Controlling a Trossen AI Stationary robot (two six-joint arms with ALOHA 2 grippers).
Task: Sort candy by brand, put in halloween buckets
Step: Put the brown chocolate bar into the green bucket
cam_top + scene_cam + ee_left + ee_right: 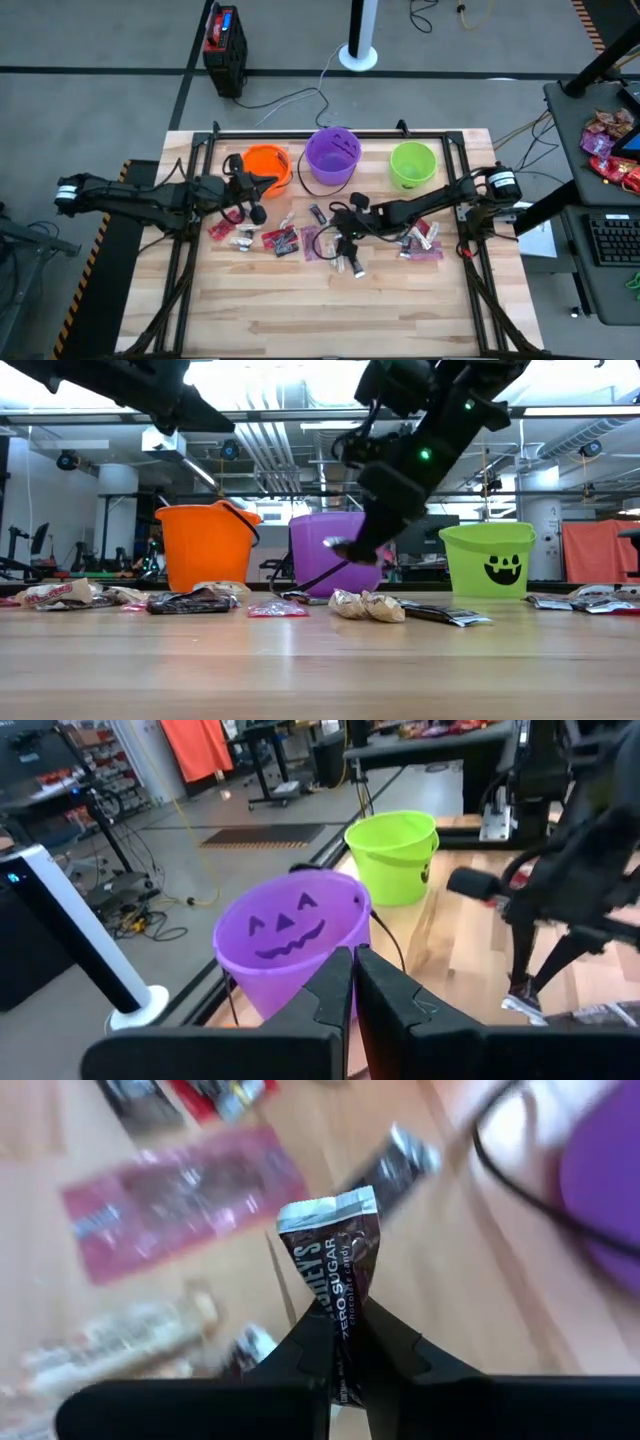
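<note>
Three buckets stand in a row at the table's far side: orange (266, 165), purple (332, 155) and lime green (412, 163). Small wrapped candies (283, 240) lie scattered on the wood in front of them, with more (420, 240) under the right arm. My right gripper (338, 238) hovers over the table's middle, in front of the purple bucket (335, 555), shut on a dark brown candy (335, 1265). My left gripper (255, 205) hangs beside the orange bucket, shut and empty, pointing toward the purple bucket (290, 935). My right gripper pinches the dark brown candy by one end of its wrapper (340, 1315) between the two fingers (310, 1345). The rest of the wrapper sticks out past the fingertips, its crimped end (325, 1210) farthest out. In the low view the gripper (350, 545) is above the tabletop, with the candy lifted clear.
A black frame rail (330, 133) runs along the table's far edge behind the buckets. A black cord (310, 195) trails from the purple bucket across the wood. Bare wood (330, 310) fills the near half of the table. A side table with larger red and pink bags (605, 140) stands at right.
</note>
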